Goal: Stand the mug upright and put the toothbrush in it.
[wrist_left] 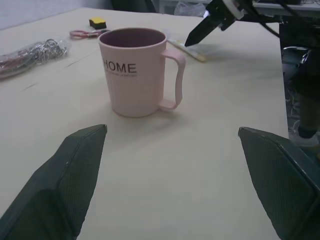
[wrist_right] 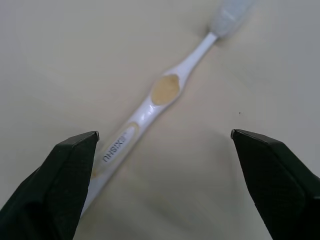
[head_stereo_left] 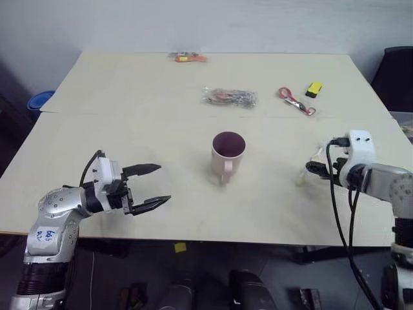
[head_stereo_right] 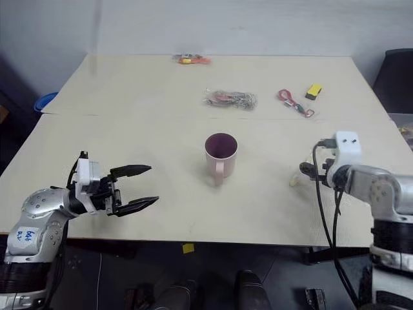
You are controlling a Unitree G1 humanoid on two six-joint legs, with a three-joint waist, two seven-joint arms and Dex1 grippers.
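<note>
The pink "HOME" mug [head_stereo_left: 228, 155] stands upright at the centre of the table [head_stereo_left: 129, 90]. The left hand [head_stereo_left: 151, 187], lower left, is spread and empty. At right, the right hand [wrist_right: 165, 150] hangs spread over the flat-lying toothbrush [wrist_right: 155, 102], apparently not touching it.

The toothbrush [wrist_right: 150, 107] runs behind the right tool's [wrist_right: 162, 145] dark finger (handle end hidden), and its bristle head is blurred and cut off.
</note>
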